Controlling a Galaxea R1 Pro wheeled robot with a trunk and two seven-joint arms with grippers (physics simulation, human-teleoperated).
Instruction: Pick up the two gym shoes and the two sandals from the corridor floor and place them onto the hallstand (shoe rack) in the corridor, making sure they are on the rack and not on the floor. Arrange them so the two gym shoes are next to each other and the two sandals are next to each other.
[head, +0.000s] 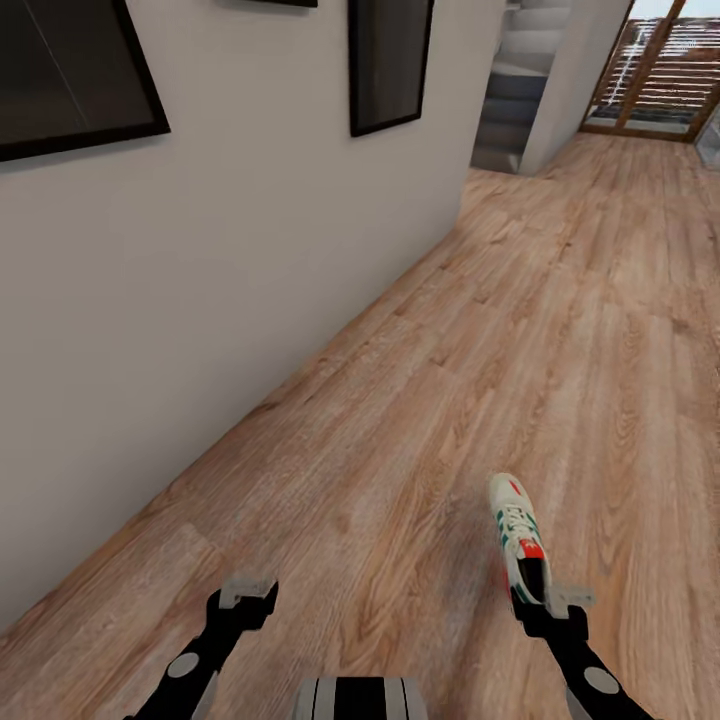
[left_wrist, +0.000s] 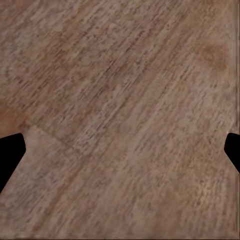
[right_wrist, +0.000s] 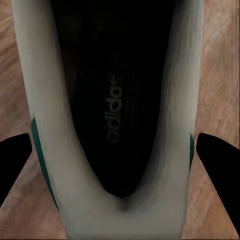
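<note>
R gripper (head: 548, 605) clamped on gym shoe (head: 517, 530) heel, toe fwd above corridor floor (head: 420, 420); L gripper (head: 245, 592) spread wide, holding nothing

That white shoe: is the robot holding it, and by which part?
Yes, the right pincer grips the gym shoe at its heel end, a finger on either side. The left pincer holds nothing.

Home corridor, wood-plank floor (head: 560, 330), framed pictures (head: 388, 60) on pale wall (head: 220, 270), stairs (head: 515, 85) beyond
</note>
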